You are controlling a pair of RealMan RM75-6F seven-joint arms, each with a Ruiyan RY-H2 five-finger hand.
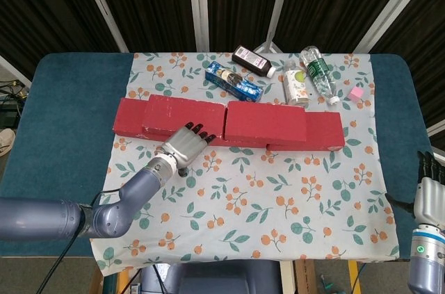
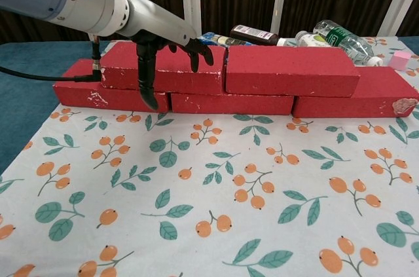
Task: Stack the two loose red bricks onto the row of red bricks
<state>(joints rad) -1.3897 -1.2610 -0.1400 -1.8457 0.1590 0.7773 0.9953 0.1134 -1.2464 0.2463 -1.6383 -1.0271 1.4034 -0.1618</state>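
Left hand (image 1: 184, 147) hangs empty with fingers spread, just in front of the 2 stacked rectangular red bricks (image 2: 229, 71), which lie behind it on the lower row of red bricks (image 2: 340, 103). Right hand (image 1: 431, 193) rests far right, off the counter's edge, grasp unclear.

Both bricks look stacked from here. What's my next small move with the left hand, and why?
Probably draw the left hand back toward the near edge and clear of the bricks. Both top bricks already sit on the bottom row, and the hand holds nothing, its fingers hanging just in front of the stack where a stray move could nudge it.
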